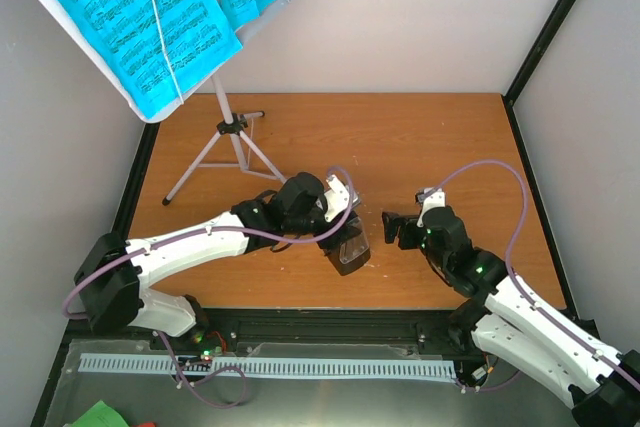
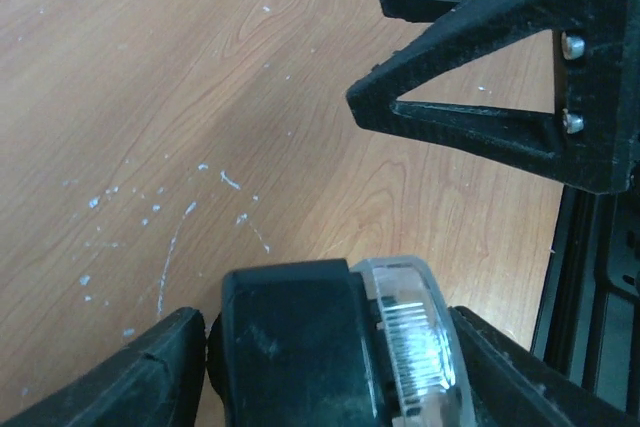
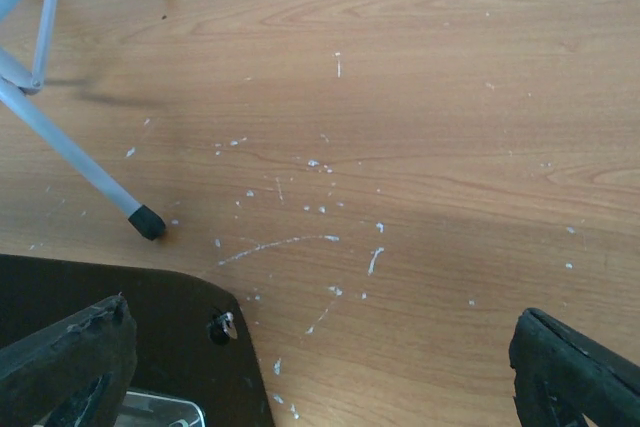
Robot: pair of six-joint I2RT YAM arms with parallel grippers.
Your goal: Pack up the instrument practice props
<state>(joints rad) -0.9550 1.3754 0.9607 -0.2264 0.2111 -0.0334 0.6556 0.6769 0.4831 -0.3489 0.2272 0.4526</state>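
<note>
Our right gripper (image 1: pixel 400 229) gapes empty above the worktop (image 1: pixel 420 137), open wood reaching its far-right corner. We see the music stand (image 1: pixel 235 137) and cyan pages (image 1: pixel 130 17) crowding the far-left corner; by the near edge our left gripper (image 1: pixel 342 235) clamps the metronome (image 2: pixel 290 347) and clear cover (image 2: pixel 410 337).

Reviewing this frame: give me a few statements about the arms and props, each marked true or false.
1. The left pincer is closed on the metronome, which has its clear cover on. True.
2. The right pincer grips a sheet-music page. False: it is open and empty, above the table.
3. The music stand lies folded flat. False: it stands upright on its tripod legs.
4. The cyan pages sit on the stand's desk. True.
</note>
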